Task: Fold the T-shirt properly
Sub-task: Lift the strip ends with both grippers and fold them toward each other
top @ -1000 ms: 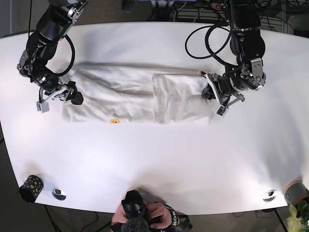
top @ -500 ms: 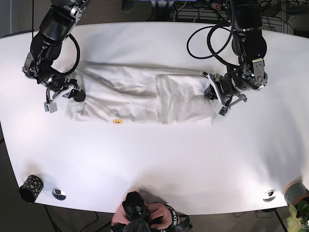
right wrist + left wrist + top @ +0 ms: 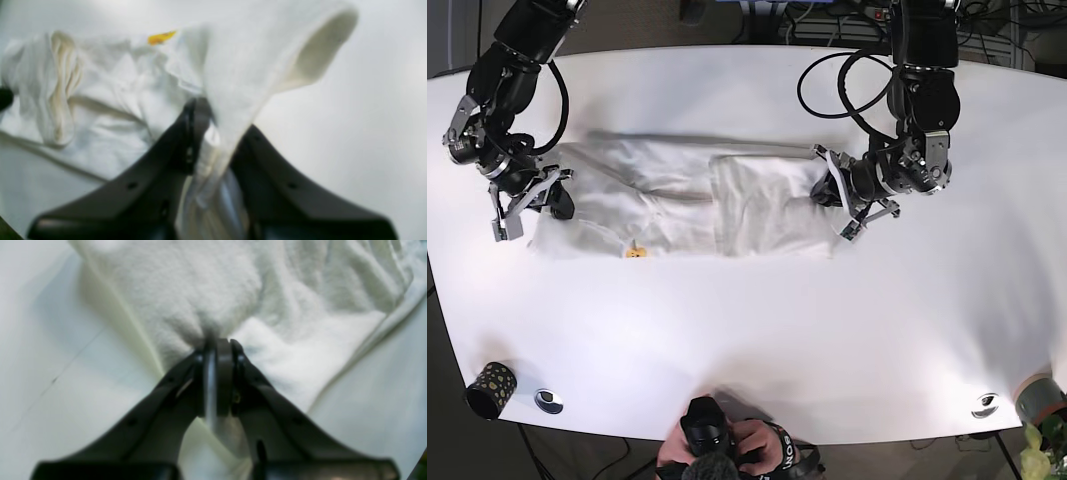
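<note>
The white T-shirt (image 3: 667, 195) lies stretched sideways across the white table (image 3: 757, 340), with its right part folded over (image 3: 772, 215). A small yellow tag (image 3: 634, 252) sits at its front edge. My left gripper (image 3: 829, 192) is shut on the shirt's right end; the left wrist view shows the gripper (image 3: 217, 344) pinching thick white cloth (image 3: 186, 290). My right gripper (image 3: 555, 203) is shut on the shirt's left end; in the right wrist view the gripper (image 3: 207, 108) holds a lifted fold (image 3: 253, 66), with the yellow tag (image 3: 161, 37) beyond.
A black speckled cup (image 3: 489, 390) and a silver disc (image 3: 549, 401) sit at the front left. Another silver disc (image 3: 985, 405) and a grey cup (image 3: 1037, 398) are at the front right. A person with a camera (image 3: 712, 450) is at the front edge.
My left gripper has moved to the left in the base view, dragging the whole shirt with it. It stays shut on the cloth, and my right gripper has now shut on it too.
</note>
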`<action>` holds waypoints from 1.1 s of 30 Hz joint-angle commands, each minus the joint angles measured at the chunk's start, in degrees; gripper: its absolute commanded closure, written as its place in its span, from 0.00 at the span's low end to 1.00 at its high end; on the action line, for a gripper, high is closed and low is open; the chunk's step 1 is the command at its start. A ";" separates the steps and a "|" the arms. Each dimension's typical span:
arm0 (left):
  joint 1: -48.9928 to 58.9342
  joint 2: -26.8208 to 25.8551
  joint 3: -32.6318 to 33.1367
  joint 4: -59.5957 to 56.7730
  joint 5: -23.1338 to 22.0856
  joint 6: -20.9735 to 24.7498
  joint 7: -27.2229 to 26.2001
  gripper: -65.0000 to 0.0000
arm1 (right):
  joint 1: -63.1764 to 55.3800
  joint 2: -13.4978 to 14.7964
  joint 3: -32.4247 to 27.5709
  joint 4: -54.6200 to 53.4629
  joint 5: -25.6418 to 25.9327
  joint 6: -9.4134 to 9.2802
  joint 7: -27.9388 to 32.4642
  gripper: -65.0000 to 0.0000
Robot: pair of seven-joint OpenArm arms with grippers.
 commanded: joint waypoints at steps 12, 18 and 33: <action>-1.63 5.91 12.60 -11.08 1.69 0.89 -7.59 0.96 | -0.43 -4.01 -1.44 17.81 1.78 0.14 -4.64 1.00; -1.80 7.93 14.01 -12.84 1.61 2.12 -8.74 0.96 | -0.61 -6.73 -7.85 18.86 1.69 0.14 -4.64 1.00; -2.59 9.07 13.66 -12.66 1.43 1.77 -8.65 0.96 | 1.24 -11.13 -19.55 10.69 -7.54 0.14 1.78 0.83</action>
